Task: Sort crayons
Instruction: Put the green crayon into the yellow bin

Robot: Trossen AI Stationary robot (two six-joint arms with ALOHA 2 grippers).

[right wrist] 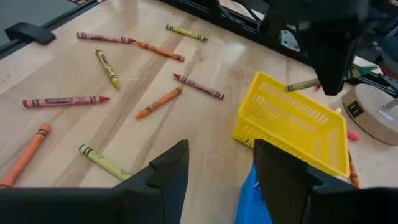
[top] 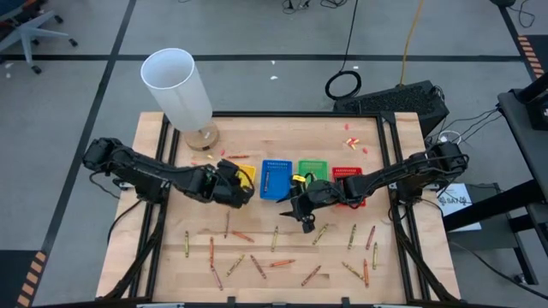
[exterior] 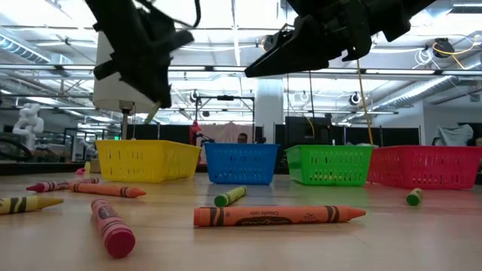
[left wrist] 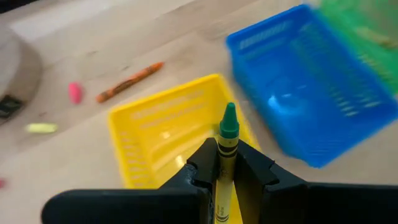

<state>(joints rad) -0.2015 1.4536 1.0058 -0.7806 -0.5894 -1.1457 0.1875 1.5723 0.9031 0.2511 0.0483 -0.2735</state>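
The left gripper (left wrist: 227, 180) hangs over the yellow tray (left wrist: 155, 124), its jaws clamped on a crayon (left wrist: 227, 140) with a yellow wrapper and a green tip, pointing forward past the fingertips. The right gripper (right wrist: 217, 165) hovers with its jaws part open and holding nothing, in front of the blue tray (top: 276, 178) and green tray (top: 312, 169), with the red tray (top: 347, 175) at the end of the row. The rest of the crayons (top: 282, 248) lie scattered over the front of the wooden table (top: 154, 154), one more near the white cylinder (top: 178, 90) at the back. The step in hand looks like the drop into a tray. To do it well, the left gripper should centre over the tray's open floor rather than its rim, come low enough that the crayon cannot bounce out, and tip the point down before letting go. The colour is ambiguous, so the choice of tray deserves a check first. The right arm should stay clear of the left one.
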